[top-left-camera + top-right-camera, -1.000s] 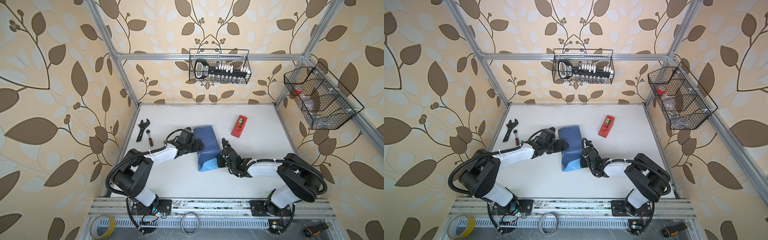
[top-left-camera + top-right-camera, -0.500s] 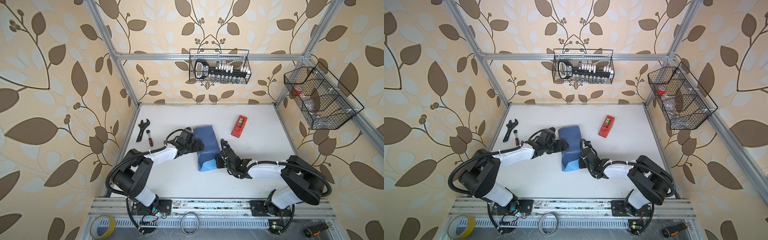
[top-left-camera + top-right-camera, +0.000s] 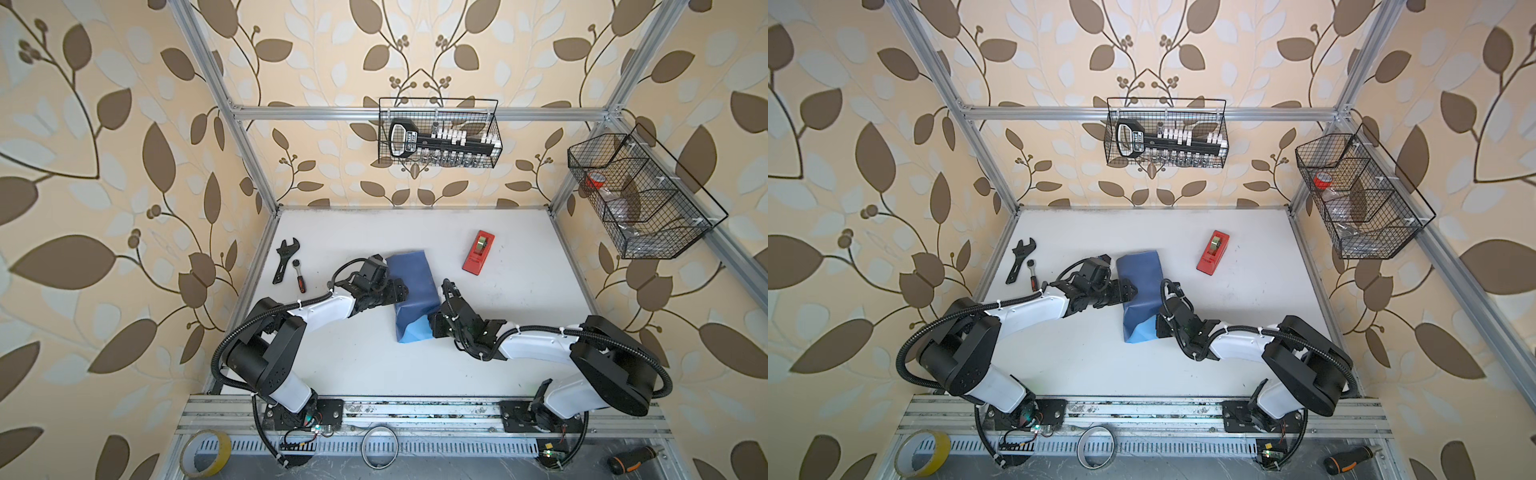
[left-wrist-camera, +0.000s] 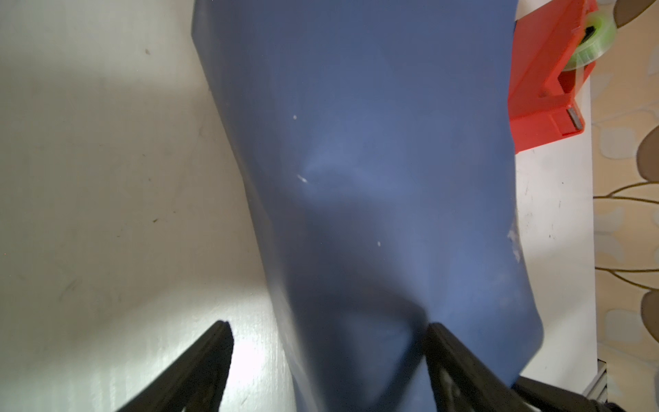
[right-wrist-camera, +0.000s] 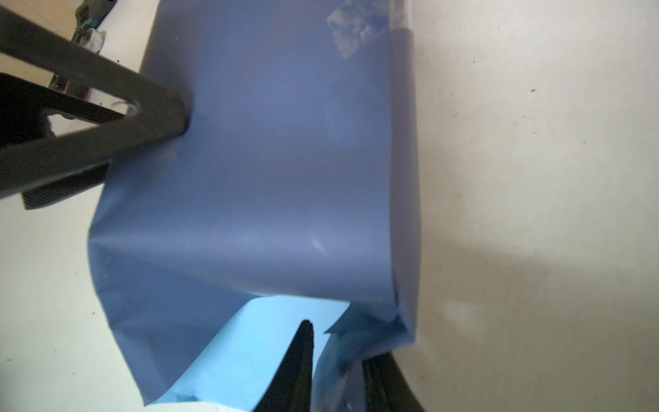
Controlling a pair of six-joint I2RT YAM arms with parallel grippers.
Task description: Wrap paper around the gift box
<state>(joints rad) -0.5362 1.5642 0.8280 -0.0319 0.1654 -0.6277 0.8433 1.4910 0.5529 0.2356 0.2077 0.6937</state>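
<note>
At the middle of the white table [image 3: 519, 291], in both top views, the paper [image 3: 411, 282] lies dark side up as a long bundle running from twelve to six o'clock. The gift box itself cannot be seen and is presumably inside the folds. From nine o'clock the left gripper [image 3: 401, 291] leans on the bundle's flank, seemingly to pin it, while the right gripper [image 3: 432, 326] meets the light-blue end flap at five o'clock. A red tape dispenser [image 3: 478, 252] sits at two o'clock, well apart. Left wrist view: the jaws stand wide apart, one finger [image 4: 453, 360] denting the paper and its mate on bare table, gripping nothing. Right wrist view: the left arm's finger [image 5: 157, 117] presses the bundle's edge, and the right arm's narrow jaws straddle the flap's folded corner, likely to tuck that end. Whether they pinch it I cannot tell.
</note>
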